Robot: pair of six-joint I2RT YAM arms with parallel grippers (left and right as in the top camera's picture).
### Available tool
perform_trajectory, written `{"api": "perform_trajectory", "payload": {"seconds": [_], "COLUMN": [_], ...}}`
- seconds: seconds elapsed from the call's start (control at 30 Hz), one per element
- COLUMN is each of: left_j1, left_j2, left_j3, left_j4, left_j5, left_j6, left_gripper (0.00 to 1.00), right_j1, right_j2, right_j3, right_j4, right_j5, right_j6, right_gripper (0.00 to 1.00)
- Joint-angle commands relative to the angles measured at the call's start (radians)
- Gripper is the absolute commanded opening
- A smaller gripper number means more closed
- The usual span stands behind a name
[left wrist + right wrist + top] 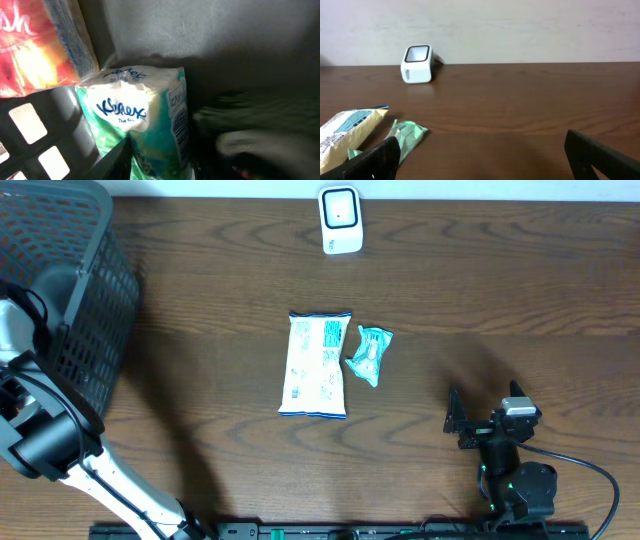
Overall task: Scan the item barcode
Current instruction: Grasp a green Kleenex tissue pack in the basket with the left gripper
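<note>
Overhead shows me the dark brown wooden table point(450, 300) and, at its far left, the tall grey plastic mesh basket point(90, 310). My left arm point(60, 440) runs from the near left edge up into that basket, so the left gripper point(170, 160) only appears clearly in the left wrist view. There it sits around a white-and-green soft pack of Kleenex tissues point(135, 115), which is inside the basket beside a red-orange printed packet point(30, 50). One finger is a dark wedge at the bottom, the other a dark wedge at the pack's lower right, and I cannot tell whether they are clamped on the pack or merely around it.

The right arm point(515, 480) is parked near the right edge, its right gripper point(482, 157) spread wide and carrying nothing.

Mid-table lies a long white snack packet with blue print point(317, 365) - flat, lengthwise near to far. The small white box-shaped barcode scanner point(340, 220) stands at the far edge, well apart from the basket. A crumpled teal wrapper point(368, 355) lies just right of the snack packet.
</note>
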Motion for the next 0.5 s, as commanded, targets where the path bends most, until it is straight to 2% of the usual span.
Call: {"api": "perform_trajectory", "payload": {"seconds": [0.0, 0.07, 0.1, 0.17, 0.2, 0.47], "left_j1": [0.003, 0.003, 0.003, 0.003, 0.003, 0.003], "left_j2": [0.017, 0.017, 0.017, 0.017, 0.017, -0.016], "left_j3": [-0.025, -0.030, -0.031, -0.031, -0.031, 0.064], "left_j4": [0.008, 0.013, 0.016, 0.020, 0.023, -0.044], "left_j5": [0.012, 0.012, 0.012, 0.012, 0.012, 0.013], "left_j6": [-0.010, -0.010, -0.010, -0.009, -0.009, -0.010], "left_gripper": [0.38, 0.36, 0.31, 0.13, 0.08, 0.07], "right_j1": [0.008, 0.008, 0.008, 0.008, 0.008, 0.008], "right_j2": [-0.006, -0.006, -0.006, -0.006, -0.006, -0.006], "right_j3": [-0.004, -0.004, -0.004, -0.004, -0.004, -0.004], "right_j4": [-0.002, -0.002, -0.002, -0.002, -0.002, -0.002], "right_j5": [-0.002, -0.002, -0.002, -0.002, -0.002, -0.002], "right_j6": [-0.008, -0.008, -0.008, -0.008, -0.008, -0.008], "right_gripper": [0.99, 0.99, 0.99, 0.99, 0.99, 0.99]}}
